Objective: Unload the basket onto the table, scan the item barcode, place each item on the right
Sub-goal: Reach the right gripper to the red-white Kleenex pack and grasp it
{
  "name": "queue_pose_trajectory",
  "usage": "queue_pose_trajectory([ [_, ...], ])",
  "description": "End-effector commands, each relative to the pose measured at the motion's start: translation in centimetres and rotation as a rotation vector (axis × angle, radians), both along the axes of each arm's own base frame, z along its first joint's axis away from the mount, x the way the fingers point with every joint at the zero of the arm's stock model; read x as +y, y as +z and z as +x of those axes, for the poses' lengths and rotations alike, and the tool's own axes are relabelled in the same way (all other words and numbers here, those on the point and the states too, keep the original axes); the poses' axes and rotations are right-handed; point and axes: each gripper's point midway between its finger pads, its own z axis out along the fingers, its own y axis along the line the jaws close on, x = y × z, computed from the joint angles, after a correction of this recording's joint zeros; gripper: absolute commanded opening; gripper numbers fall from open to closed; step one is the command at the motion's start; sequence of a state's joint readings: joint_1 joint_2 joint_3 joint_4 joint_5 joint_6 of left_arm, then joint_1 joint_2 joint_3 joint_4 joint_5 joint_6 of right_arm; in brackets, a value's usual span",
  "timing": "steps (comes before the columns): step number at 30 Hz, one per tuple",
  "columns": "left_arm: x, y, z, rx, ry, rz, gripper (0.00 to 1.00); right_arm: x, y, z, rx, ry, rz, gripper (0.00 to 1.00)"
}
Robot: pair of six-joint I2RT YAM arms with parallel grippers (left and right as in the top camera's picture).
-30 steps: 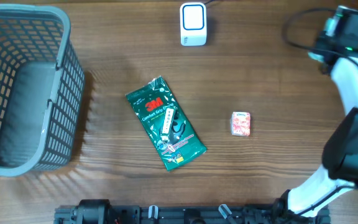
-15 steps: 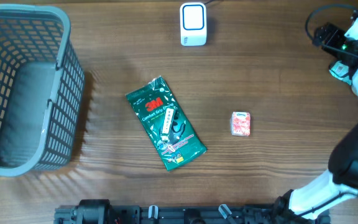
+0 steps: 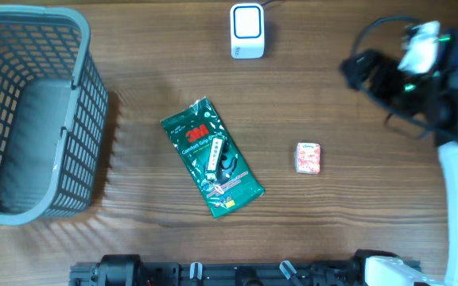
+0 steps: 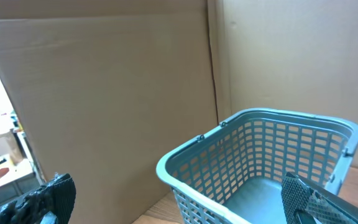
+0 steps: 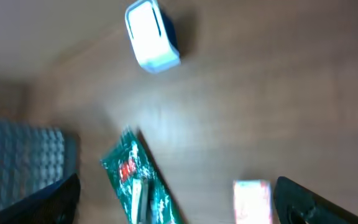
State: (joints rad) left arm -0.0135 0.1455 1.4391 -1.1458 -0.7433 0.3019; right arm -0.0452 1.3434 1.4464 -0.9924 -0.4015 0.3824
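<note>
Wood table point(image 3: 356, 199) w/ green 3M pack point(image 3: 211, 157) flat, well left of right pincer point(image 5: 176, 198), jaws spread wide, empty.

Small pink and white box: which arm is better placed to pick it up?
Probably right. The open right gripper looks down on the small pink and white box; the open left gripper faces the grey plastic basket instead.

So the table point(image 3: 356, 199) is brown wood-grain, fairly matt. The basket point(image 3: 78, 95) looks like moulded grey-blue plastic mesh. The green packet point(image 3: 211, 157) is shiny crinkly film, little box point(image 3: 308, 157) printed card, scanner point(image 3: 246, 30) smooth white plastic. Plain matt cardboard point(image 4: 104, 93) behind.
</note>
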Motion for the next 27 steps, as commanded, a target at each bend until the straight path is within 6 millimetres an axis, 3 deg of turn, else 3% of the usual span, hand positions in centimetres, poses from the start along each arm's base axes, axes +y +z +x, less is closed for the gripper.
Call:
queue_pose_trajectory([
  [1, 0.0, 0.0, -0.3, -0.003, 0.008, 0.005, 1.0, 2.9, -5.2, -1.3, 0.168, 0.021, -0.063, 0.99],
  [3, 0.0, 0.0, -0.3, -0.003, 0.008, 0.005, 1.0, 5.5, -9.4, -2.8, 0.282, 0.098, -0.128, 0.93],
  [6, 0.0, 0.0, -0.3, -0.003, 0.008, 0.005, 1.0, 6.1, -15.4, -4.4, 0.428, 0.025, -0.331, 0.87],
  [8, 0.0, 0.0, -0.3, -0.003, 0.008, 0.005, 1.0, 6.5, -17.9, -4.9, 0.478, 0.024, -0.451, 0.8],
  [11, 0.0, 0.0, -0.3, -0.003, 0.008, 0.005, 1.0, 5.9, -21.0, -4.9, 0.542, -0.03, -0.572, 0.79],
  [16, 0.0, 0.0, -0.3, -0.003, 0.008, 0.005, 1.0, 5.6, -24.0, -5.5, 0.631, -0.032, -0.614, 0.71],
  [23, 0.0, 0.0, -0.3, -0.003, 0.008, 0.005, 1.0, 5.1, -25.7, -5.5, 0.64, -0.04, -0.647, 0.68],
  [27, 0.0, 0.0, -0.3, -0.003, 0.008, 0.005, 1.0, 4.8, -26.9, -6.2, 0.644, -0.047, -0.646, 0.53],
])
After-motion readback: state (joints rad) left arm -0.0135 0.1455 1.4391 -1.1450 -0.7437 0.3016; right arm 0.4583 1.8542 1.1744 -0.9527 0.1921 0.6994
